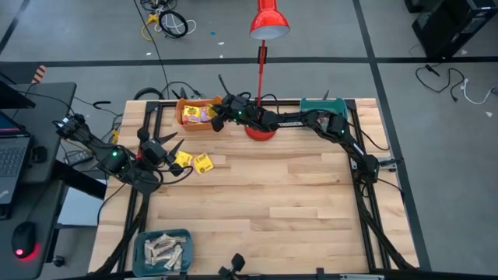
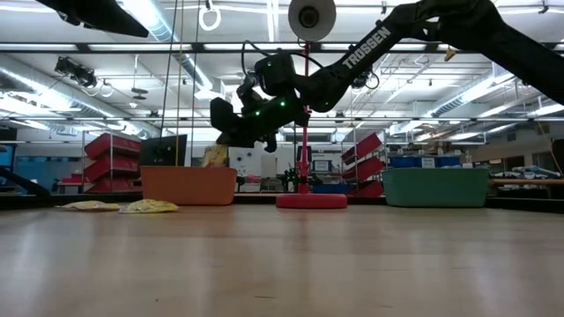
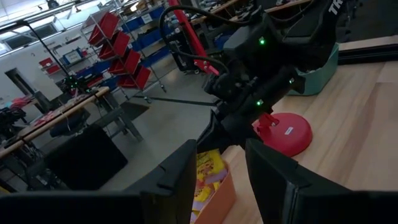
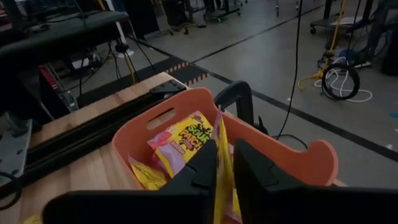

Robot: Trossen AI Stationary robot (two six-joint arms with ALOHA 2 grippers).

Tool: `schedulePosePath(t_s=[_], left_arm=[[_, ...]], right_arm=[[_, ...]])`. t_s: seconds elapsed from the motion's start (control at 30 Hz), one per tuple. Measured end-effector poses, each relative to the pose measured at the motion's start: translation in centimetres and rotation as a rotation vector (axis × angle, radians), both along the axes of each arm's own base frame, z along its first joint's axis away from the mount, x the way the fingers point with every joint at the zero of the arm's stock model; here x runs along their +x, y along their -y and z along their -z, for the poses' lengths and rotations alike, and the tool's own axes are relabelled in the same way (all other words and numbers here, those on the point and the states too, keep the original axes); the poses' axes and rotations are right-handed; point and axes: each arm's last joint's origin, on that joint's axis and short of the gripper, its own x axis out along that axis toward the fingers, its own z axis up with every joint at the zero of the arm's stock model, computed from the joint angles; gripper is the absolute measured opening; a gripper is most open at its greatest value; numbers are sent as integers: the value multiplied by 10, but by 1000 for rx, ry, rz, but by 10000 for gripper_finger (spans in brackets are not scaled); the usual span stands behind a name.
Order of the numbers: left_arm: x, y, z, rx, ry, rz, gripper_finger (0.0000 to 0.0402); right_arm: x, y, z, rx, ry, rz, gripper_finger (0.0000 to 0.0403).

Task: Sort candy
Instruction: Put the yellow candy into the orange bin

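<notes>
An orange bin [image 1: 187,101] stands at the table's far edge, left of the middle, with yellow candy packets [image 4: 183,140] inside. My right gripper [image 4: 224,168] reaches over it from the table's right, shut on one yellow packet [image 2: 214,157]. Two more yellow packets [image 1: 184,160] [image 1: 203,164] lie flat on the wood just nearer than the bin. My left gripper [image 1: 173,149] hovers open beside those two packets, pointing at the bin, with nothing between its fingers. My right gripper pinches the yellow packet [image 4: 221,149] between its two fingers, with the packet edge-on to the wrist camera. The fingers come nearly level from the table's right, slanting slightly down. The packet hangs below the fingers, lifted clear, over the orange bin's opening.
A red lamp's base [image 1: 261,131] and pole stand right beside the orange bin, under my right arm. A teal bin [image 1: 323,106] sits at the far right. Another teal bin [image 1: 163,250] with pale beige bars is at the near left. The table's middle is bare wood.
</notes>
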Motion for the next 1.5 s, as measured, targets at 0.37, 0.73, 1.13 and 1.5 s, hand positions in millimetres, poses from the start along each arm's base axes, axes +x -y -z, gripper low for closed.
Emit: schedulePosePath(t_s=[0.37,0.73,1.13,1.5], left_arm=[[0,0,0,-1,1,0,140],[3,6,7,-252,-85,206,140],[10,14,22,-518,-113,264,140],[37,21,59,-476,-185,164,140]], right_arm=[[0,0,-1,-2,6,1,84],[7,-19,-10,-76,12,-179,81],[-13,-87,-79,-178,-238,-380,46],[-89,-149,-163,-151,-473,-522,2]])
